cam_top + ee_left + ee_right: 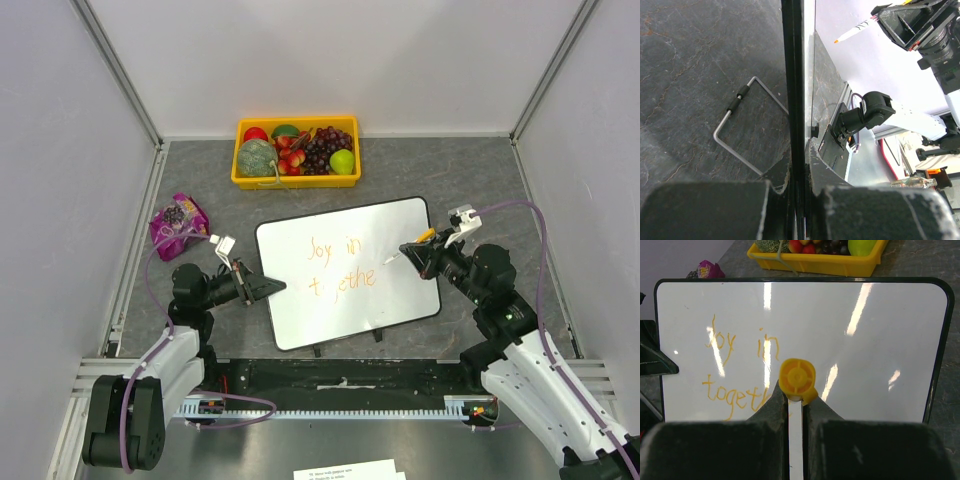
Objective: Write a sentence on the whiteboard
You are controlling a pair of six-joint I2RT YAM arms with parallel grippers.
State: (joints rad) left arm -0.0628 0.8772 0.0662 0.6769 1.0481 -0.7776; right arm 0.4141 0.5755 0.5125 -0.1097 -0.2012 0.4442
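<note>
The whiteboard (pixel 400 240) lies tilted in the middle of the table, propped on a wire stand (pixel 737 130). The sentence (pixel 340 265) is in orange: "Joy in" above, "togethe" (pixel 732 392) below. My left gripper (pixel 272 287) is shut on the board's black left edge (pixel 792 75), with the frame between its fingers (pixel 777 175). Over the board's right half, my right gripper (pixel 412 252) is shut on a white marker (pixel 395 257) with an orange end (pixel 797 377). Its tip points at the second line. I cannot tell whether it touches.
A yellow tray (pixel 297 180) of fruit stands behind the board at the back. A purple snack bag (pixel 178 224) lies at the left. Grey walls close in on both sides, and the arm bases sit on a rail (pixel 340 400) at the near edge.
</note>
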